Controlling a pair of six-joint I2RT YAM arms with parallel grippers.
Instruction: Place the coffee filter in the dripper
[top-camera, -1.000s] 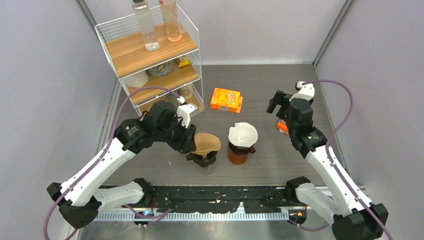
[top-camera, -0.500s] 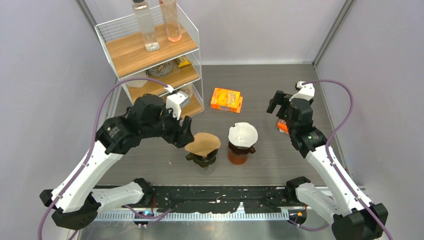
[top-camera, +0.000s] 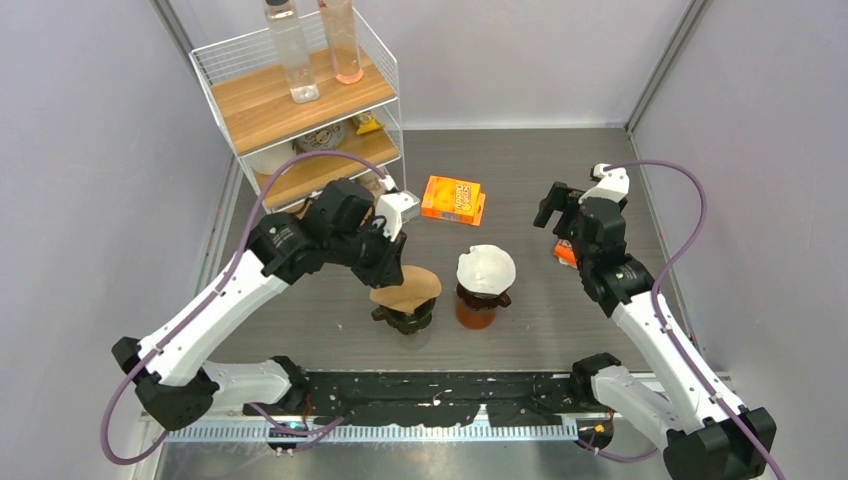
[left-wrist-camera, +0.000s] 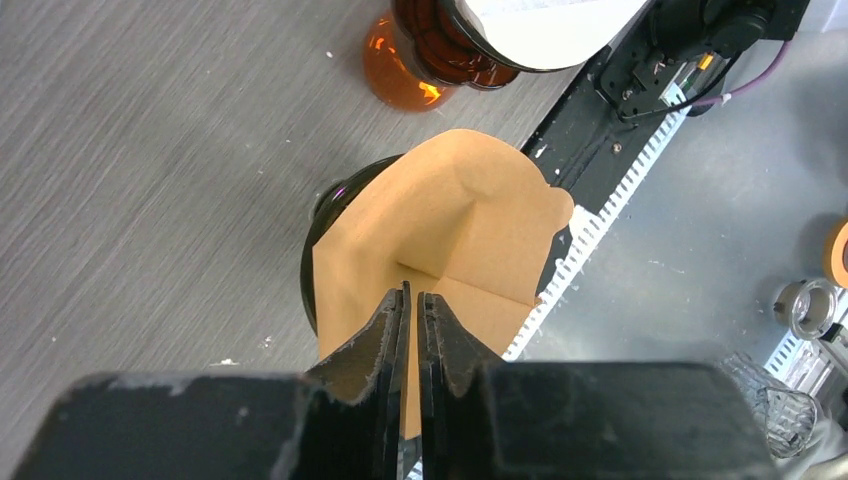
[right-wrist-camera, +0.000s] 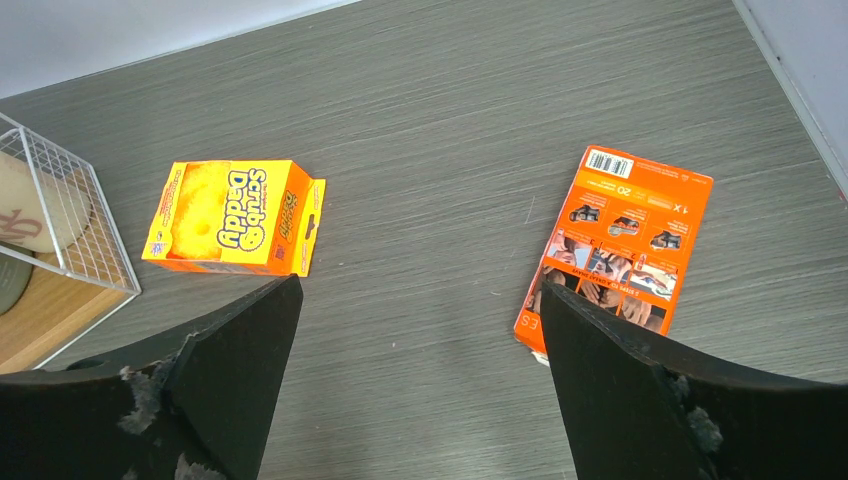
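A brown paper coffee filter (top-camera: 407, 288) lies opened over the black dripper (top-camera: 404, 320) near the table's front; in the left wrist view the filter (left-wrist-camera: 450, 220) covers most of the dripper's rim (left-wrist-camera: 322, 215). My left gripper (top-camera: 390, 272) is shut, its tips (left-wrist-camera: 412, 295) right over the filter's crease, with only a thin slit between the jaws. I cannot tell if the tips touch the paper. My right gripper (top-camera: 556, 214) is open and empty (right-wrist-camera: 420, 290), above bare table at the right.
An amber dripper (top-camera: 476, 310) with a white filter (top-camera: 486, 268) stands just right of the black one. An orange sponge box (top-camera: 452, 199) lies behind, and an orange card (top-camera: 566, 252) under the right arm. A wire shelf rack (top-camera: 300, 110) stands back left.
My left gripper drew back left from the brown filter, then swung right and forward to above it. The filter stayed on the black dripper. The right arm has not moved.
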